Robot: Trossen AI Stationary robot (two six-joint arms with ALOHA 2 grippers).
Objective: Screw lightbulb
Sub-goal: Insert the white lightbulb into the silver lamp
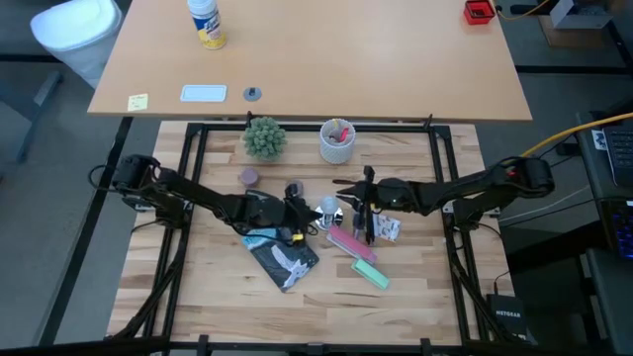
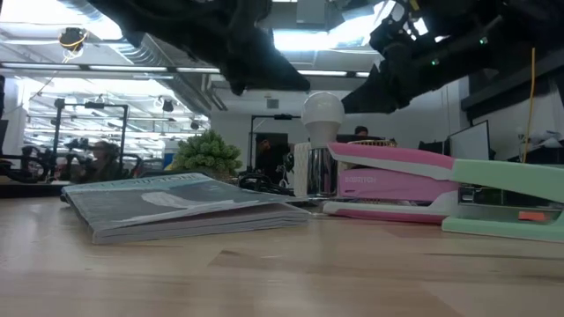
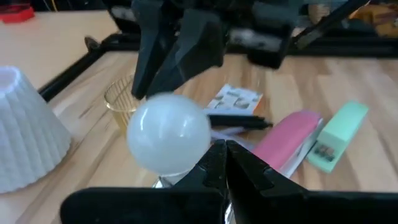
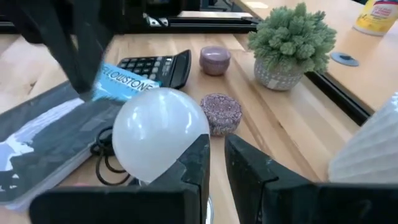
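We see the left end effector [image 3: 222, 163] with fingers nearly closed just beside the lightbulb [image 3: 168, 132], holding nothing. The right end effector [image 4: 214, 163] sits slightly parted beside it, empty. The lightbulb stands upright mid-surface [image 1: 415, 297], between book [image 1: 282, 259] and pink stapler [image 1: 351, 243].

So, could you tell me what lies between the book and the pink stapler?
In the low view, the lightbulb stands upright between the book and the pink stapler, set further back.

light: bright, even, from ceiling fixtures [image 2: 308, 35] | glare: soft sheen on lightbulb [image 4: 158, 134] | blur: near fingers [image 3: 242, 174], arms overhead | shadows: faint
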